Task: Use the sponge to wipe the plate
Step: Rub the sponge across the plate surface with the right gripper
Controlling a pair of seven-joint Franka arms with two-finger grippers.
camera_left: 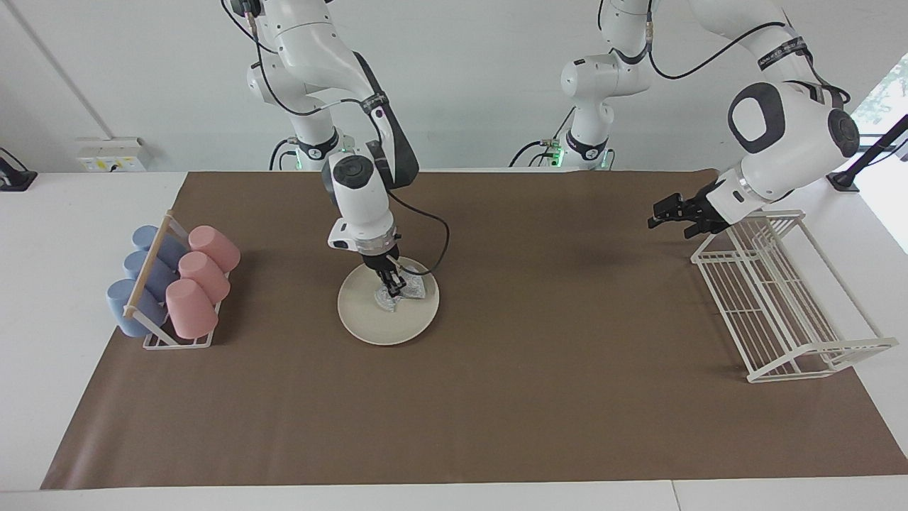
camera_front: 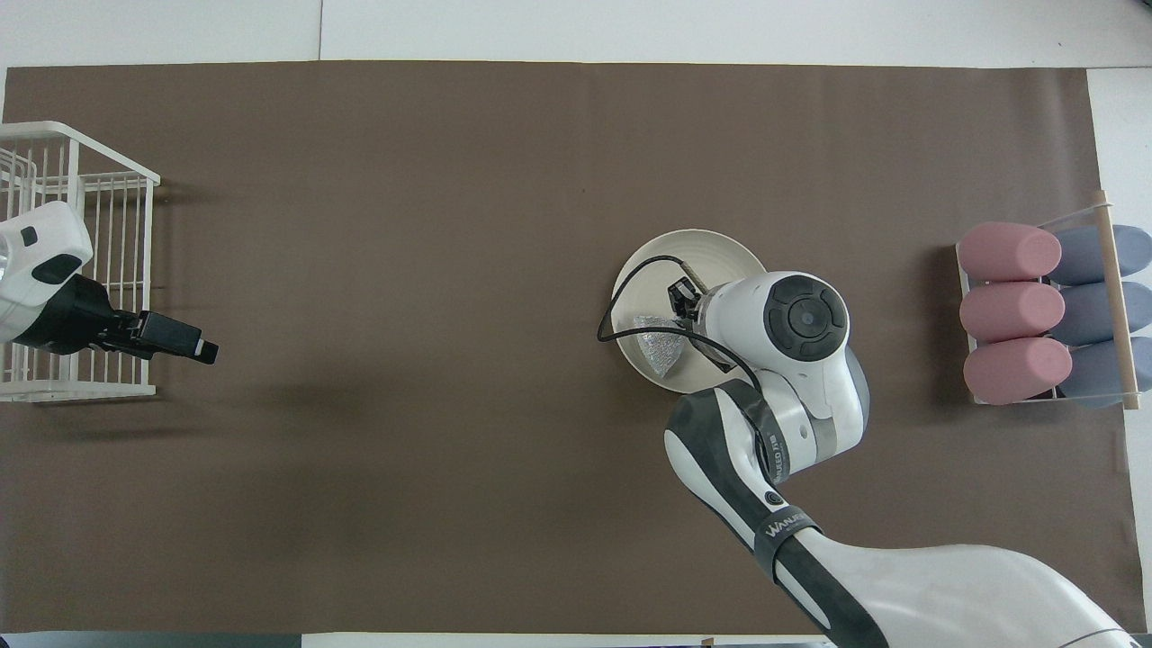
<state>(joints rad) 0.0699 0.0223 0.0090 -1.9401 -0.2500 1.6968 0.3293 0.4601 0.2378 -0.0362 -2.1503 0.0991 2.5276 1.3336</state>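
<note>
The round cream-white plate [camera_left: 376, 323] [camera_front: 693, 247] lies on the brown mat toward the right arm's end of the table. The silvery speckled sponge [camera_left: 409, 292] [camera_front: 658, 345] lies on the plate, on the part toward the left arm's end. My right gripper [camera_left: 392, 286] points down onto the plate and is shut on the sponge, pressing it against the plate. In the overhead view the right arm's wrist covers part of the plate. My left gripper [camera_left: 665, 213] [camera_front: 196, 346] hangs in the air beside the white wire rack and waits.
A white wire rack [camera_left: 780, 298] [camera_front: 72, 261] stands at the left arm's end of the table. A holder with pink cups [camera_left: 201, 278] [camera_front: 1012, 310] and blue cups [camera_left: 135, 284] stands at the right arm's end. A brown mat [camera_left: 496, 397] covers the table.
</note>
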